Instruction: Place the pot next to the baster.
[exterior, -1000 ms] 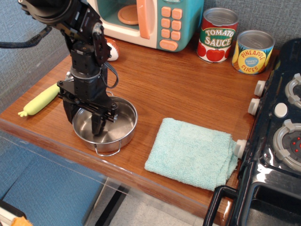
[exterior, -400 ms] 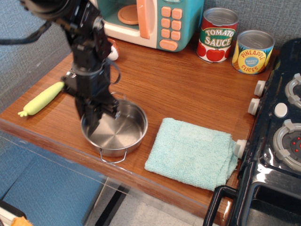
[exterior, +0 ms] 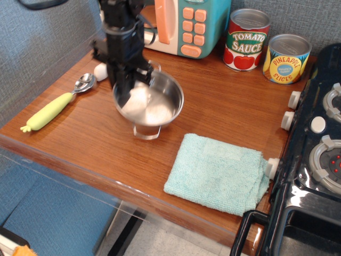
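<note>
The shiny steel pot [exterior: 154, 101] hangs tilted above the middle of the wooden counter, one wire loop handle drooping at its front. My black gripper [exterior: 126, 85] is shut on the pot's left rim, one finger inside and one outside. Of the baster [exterior: 99, 71], only a small white part shows, on the counter just left of my arm and in front of the toy microwave; its reddish bulb is hidden behind the arm.
A metal spoon with a yellow-green handle [exterior: 52, 110] lies at the left. A toy microwave [exterior: 176, 24] stands at the back, with a tomato sauce can [exterior: 246, 40] and a pineapple can [exterior: 286, 58] beside it. A light blue cloth [exterior: 217, 173] lies front right, next to the toy stove [exterior: 319, 149].
My gripper has lifted the pot off the front of the counter and carried it back and to the right, toward the microwave. The spoon's bowl and the baster's white part now show.
</note>
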